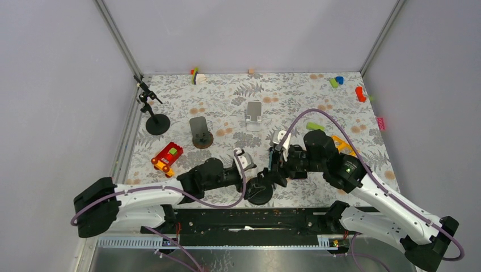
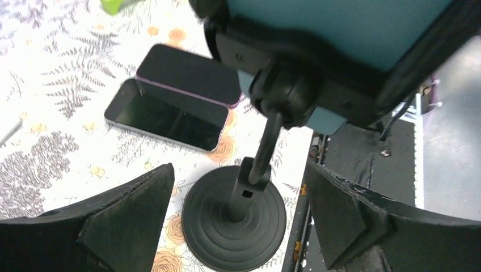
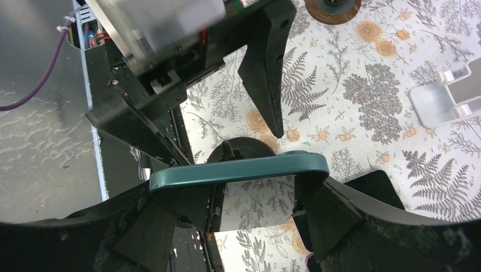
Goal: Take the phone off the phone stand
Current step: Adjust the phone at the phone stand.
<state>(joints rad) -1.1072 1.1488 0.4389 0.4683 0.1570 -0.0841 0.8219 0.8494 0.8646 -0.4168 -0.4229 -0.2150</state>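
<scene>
A teal phone (image 3: 238, 170) sits in the clamp (image 2: 295, 73) of a black phone stand whose round base (image 2: 233, 221) rests on the table near its front edge. My right gripper (image 3: 238, 190) is shut on the phone, one finger on each long edge. In the top view the right gripper (image 1: 276, 156) is just above the stand (image 1: 260, 191). My left gripper (image 2: 239, 170) is open low around the stand's stem, and its fingers (image 2: 142, 204) stand apart from the stem on both sides. From above, the left gripper (image 1: 249, 170) reaches over the base.
Two dark phones (image 2: 170, 116) lie flat on the floral cloth behind the stand. Further back are a brown-based stand (image 1: 199, 133), a white stand (image 1: 253, 116), a small black tripod (image 1: 153, 113), a red toy car (image 1: 167, 157) and scattered bricks (image 1: 315, 126).
</scene>
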